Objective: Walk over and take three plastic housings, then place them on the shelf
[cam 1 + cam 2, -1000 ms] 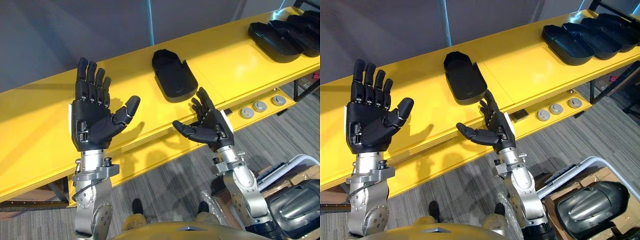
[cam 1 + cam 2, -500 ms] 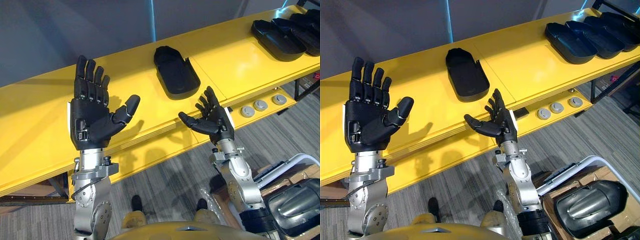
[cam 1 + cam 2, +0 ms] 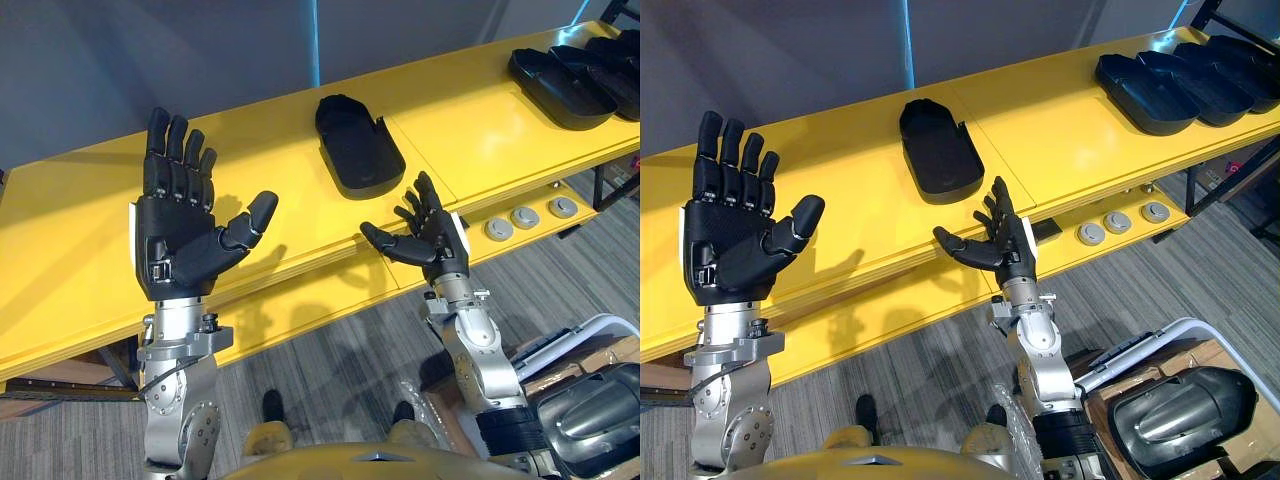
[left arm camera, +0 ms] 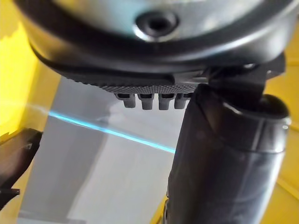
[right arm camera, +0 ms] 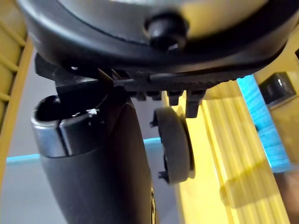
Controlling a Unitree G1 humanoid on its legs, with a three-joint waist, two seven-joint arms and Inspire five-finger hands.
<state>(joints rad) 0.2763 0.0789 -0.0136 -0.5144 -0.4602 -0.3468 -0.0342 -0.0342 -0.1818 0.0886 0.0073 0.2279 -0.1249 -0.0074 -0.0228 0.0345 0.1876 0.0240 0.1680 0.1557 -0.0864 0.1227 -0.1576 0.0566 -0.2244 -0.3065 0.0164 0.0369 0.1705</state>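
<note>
Yellow surface [image 3: 70, 250], long and flat, crosses the frame from lower left to upper right, with a grey wall [image 3: 100, 60] behind it and grey carpet floor [image 3: 350, 370] in front.

One black plastic housing [image 3: 358, 146] lies alone on the surface at upper centre, hollow side up. A row of housings [image 3: 1195, 80] of the same black kind lies on the surface in the upper right corner, overlapping one another. At least three can be counted before the frame edge cuts the row off.

Just below the lone housing, in front of the surface's edge, the right robot hand [image 3: 432, 245] has its fingers straight and spread and its thumb out. It holds nothing and is apart from the housing. At centre left the left robot hand [image 3: 185, 245] is raised with its palm towards the camera, fingers straight and fanned, also empty.

Three round grey discs [image 3: 524, 217] sit in a line on a lower yellow ledge [image 3: 300, 305], to the right of the right robot hand. In the lower right corner a white-rimmed bin [image 3: 1185, 320] holds one dark glossy shell [image 3: 1185, 410] and some cardboard. One thin light-blue stripe [image 3: 316, 45] runs down the wall.
</note>
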